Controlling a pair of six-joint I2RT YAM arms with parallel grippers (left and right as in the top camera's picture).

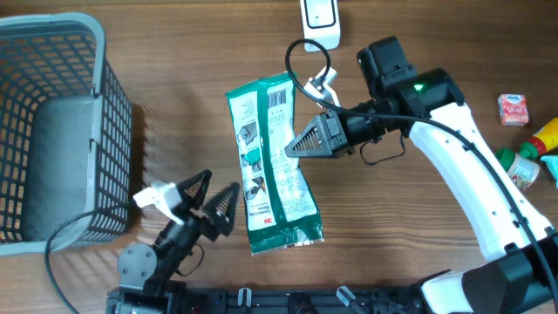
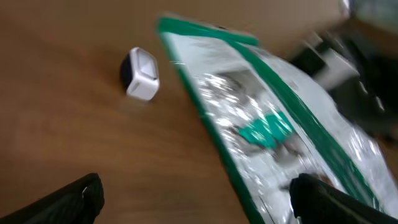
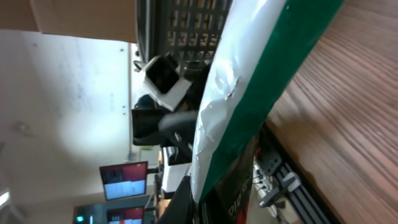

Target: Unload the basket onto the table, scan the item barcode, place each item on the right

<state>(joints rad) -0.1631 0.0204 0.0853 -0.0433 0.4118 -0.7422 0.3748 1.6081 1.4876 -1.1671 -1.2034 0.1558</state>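
- The pouch [image 1: 266,174], a green-and-white plastic packet, is mid-worktop [image 1: 384,227] in the overhead view. The right gripper [image 1: 293,148] is clenched on its right edge, about halfway along.
- The left gripper [image 1: 214,201] is spread wide and empty, just beside the pouch's near left corner.
- Expect the pouch to be light, thin and floppy. Its glossy, crinkly film could slip or sag, so hold it by a flat edge or sealed seam, clear of the barcode [image 1: 277,98].
- Its long axis runs from the robot's side away toward the scanner [image 1: 320,16], leaning slightly. The barcode end points at the scanner, with the print facing up.
- You cannot tell whether the near end touches the worktop.
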